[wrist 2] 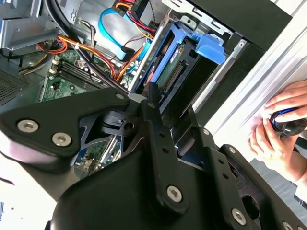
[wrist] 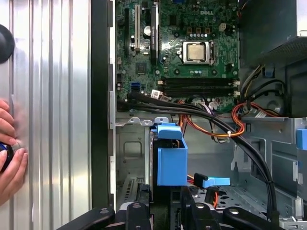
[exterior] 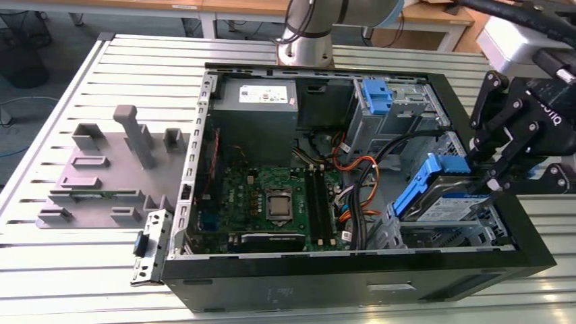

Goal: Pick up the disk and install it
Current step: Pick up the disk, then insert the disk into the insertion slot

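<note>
The disk point(exterior: 444, 205) is a silver drive with a white-and-blue label and blue rails. It sits tilted over the drive cage point(exterior: 450, 233) at the front corner of the open computer case point(exterior: 360, 260), on the exterior view's right. My black gripper point(exterior: 492, 183) is shut on the disk's raised end. In the first wrist view the blue carrier of the disk point(wrist: 171, 162) stands on edge between my fingers point(wrist: 191, 207), above the cage floor. In the second wrist view the disk point(wrist 2: 175, 72) points into the cage beyond my gripper point(wrist 2: 168, 103).
Black, orange and blue cables point(exterior: 360, 172) run beside the cage. The motherboard point(exterior: 270, 202) and the grey power supply point(exterior: 256, 101) fill the case's left half. A lone blue bracket point(exterior: 376, 94) stands at the back. A grey fixture point(exterior: 108, 169) lies on the slatted table. A person's hands point(wrist 2: 280, 124) rest on the table outside the case.
</note>
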Available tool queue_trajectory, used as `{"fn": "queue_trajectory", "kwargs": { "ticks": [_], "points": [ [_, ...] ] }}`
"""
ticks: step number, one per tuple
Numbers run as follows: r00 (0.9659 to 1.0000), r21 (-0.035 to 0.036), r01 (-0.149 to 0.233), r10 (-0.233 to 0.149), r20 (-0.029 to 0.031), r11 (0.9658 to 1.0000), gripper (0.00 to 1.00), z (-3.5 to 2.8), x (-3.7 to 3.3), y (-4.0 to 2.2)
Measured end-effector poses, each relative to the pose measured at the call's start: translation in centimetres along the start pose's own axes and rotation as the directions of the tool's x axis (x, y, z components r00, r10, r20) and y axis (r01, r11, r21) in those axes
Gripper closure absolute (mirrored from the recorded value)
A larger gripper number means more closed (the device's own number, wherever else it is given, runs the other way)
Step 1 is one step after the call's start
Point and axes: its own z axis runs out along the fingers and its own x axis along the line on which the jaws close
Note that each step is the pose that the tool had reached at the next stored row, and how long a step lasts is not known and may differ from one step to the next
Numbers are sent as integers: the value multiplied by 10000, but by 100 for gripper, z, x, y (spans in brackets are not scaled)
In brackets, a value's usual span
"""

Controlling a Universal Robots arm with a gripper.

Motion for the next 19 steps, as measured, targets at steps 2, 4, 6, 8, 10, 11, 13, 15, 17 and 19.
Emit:
{"fn": "queue_trajectory", "kwargs": {
  "ticks": [2,4,6,8,10,11,13,15,17,19],
  "points": [
    [10000,0,0,0,0,10000,65,36,4,0],
    [10000,0,0,0,0,10000,65,72,8,-1],
    [10000,0,0,0,2,10000,65,108,13,-2],
    [10000,0,0,0,2,10000,65,144,19,-2],
    [10000,0,0,0,2,10000,65,181,24,-3],
    [10000,0,0,0,2,10000,65,199,27,-4],
    [10000,0,0,0,0,10000,65,234,33,-4],
    [10000,-1,0,0,-2,10000,65,270,40,-5],
    [10000,-1,-1,1,-5,10000,65,305,46,-5],
    [10000,-1,-1,1,-1,10000,65,342,53,-6]
  ]
}}
